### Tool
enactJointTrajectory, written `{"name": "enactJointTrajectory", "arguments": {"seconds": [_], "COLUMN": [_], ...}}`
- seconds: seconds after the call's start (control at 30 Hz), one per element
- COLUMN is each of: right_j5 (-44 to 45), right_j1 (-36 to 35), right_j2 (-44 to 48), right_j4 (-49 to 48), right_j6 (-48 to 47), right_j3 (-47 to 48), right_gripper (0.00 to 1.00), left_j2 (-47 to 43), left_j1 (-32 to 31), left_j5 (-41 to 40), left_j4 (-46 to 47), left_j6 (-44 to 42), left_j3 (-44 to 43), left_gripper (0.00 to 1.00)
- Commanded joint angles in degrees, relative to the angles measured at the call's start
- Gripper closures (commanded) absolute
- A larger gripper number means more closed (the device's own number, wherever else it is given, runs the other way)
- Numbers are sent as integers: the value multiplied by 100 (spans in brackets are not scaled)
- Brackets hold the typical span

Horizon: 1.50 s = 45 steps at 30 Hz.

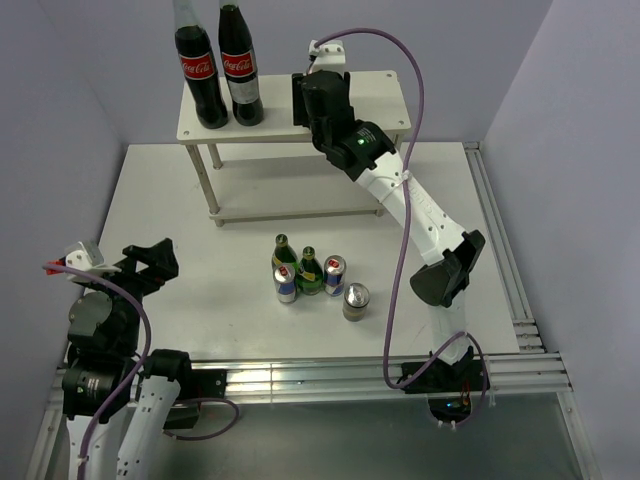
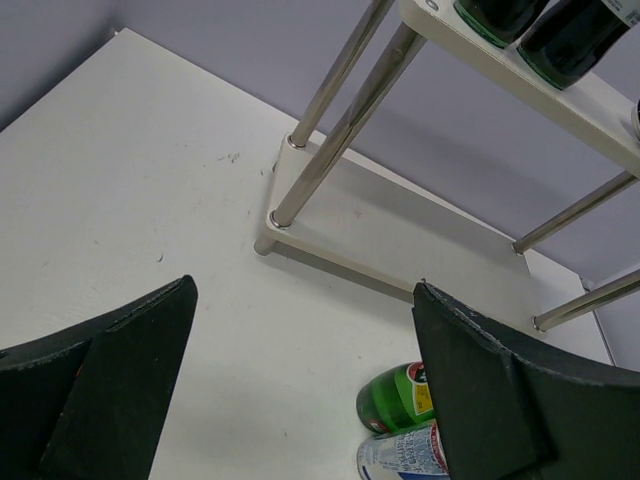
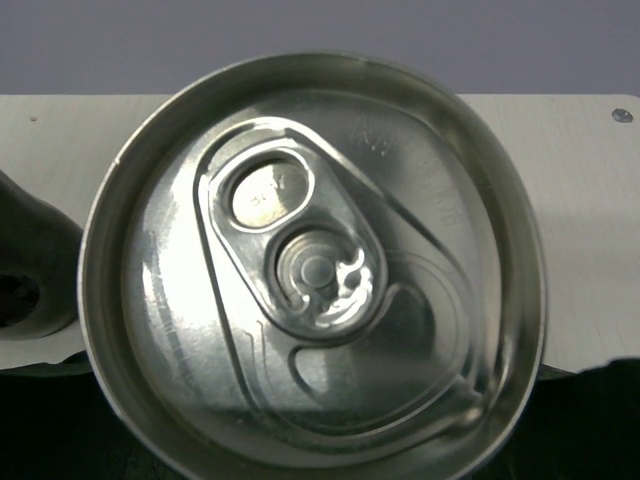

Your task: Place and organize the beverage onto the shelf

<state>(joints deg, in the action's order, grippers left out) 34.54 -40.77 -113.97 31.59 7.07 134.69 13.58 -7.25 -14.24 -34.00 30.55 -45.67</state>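
Note:
The white two-tier shelf (image 1: 385,95) stands at the back. My right gripper (image 1: 322,100) is over its top board, shut on a can whose silver lid (image 3: 315,270) fills the right wrist view; the can's body is hidden. On the table in front stand two green bottles (image 1: 283,255) (image 1: 309,270), two blue-and-silver cans (image 1: 286,286) (image 1: 335,274) and one dark can with a silver top (image 1: 356,300). My left gripper (image 1: 150,265) is open and empty at the near left. In its wrist view (image 2: 305,290) a green bottle (image 2: 395,395) and a blue can (image 2: 400,455) show by the right finger.
Two large cola bottles (image 1: 200,70) (image 1: 240,65) stand on the left of the shelf's top board. The lower board (image 2: 400,225) shows nothing on it. A metal rail (image 1: 500,260) runs along the table's right edge.

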Motion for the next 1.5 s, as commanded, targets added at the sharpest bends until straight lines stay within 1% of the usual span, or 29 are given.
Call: {"name": "enactJointTrajectory", "arguments": {"seconds": [0.0,0.3,0.47,0.5,0.53,0.6,0.63,0.73,0.8,0.83,1.23,1.33,1.47], "right_j5": [-79,-124,0,0,43,61,96,201,298,325,606,720,712], "right_j1": [78,114,122,114,122,114,122,122,122,122,210,254,316], "right_j2": [-19,-116,-160,-169,-178,-204,-213,-266,-310,-345,-538,-442,-362], "right_j4": [-303,-408,-514,-531,-558,-628,-646,-725,-786,-812,-1129,-1514,-1762], "right_j6": [-109,-179,-232,-241,-241,-276,-294,-355,-391,-425,-540,-575,-531], "right_j3": [312,312,277,268,268,242,242,242,233,233,312,15,-198], "right_gripper": [100,99,89,85,76,64,51,28,20,18,18,18,18], "left_j2": [-58,-66,-66,-75,-75,-67,-75,-75,-84,-84,-93,-93,-75], "left_j1": [100,153,162,171,171,162,171,171,171,171,188,188,188], "left_j5": [132,141,123,132,141,141,132,132,132,132,132,132,141], "left_j4": [218,227,227,227,227,227,227,227,227,227,236,236,236], "left_j6": [-172,-172,-172,-172,-163,-163,-163,-163,-163,-163,-163,-154,-154], "left_j3": [14,14,14,14,23,23,23,23,32,32,32,32,41], "left_gripper": [3,4,4,4,4,4,4,4,4,4,4,4,4]}}
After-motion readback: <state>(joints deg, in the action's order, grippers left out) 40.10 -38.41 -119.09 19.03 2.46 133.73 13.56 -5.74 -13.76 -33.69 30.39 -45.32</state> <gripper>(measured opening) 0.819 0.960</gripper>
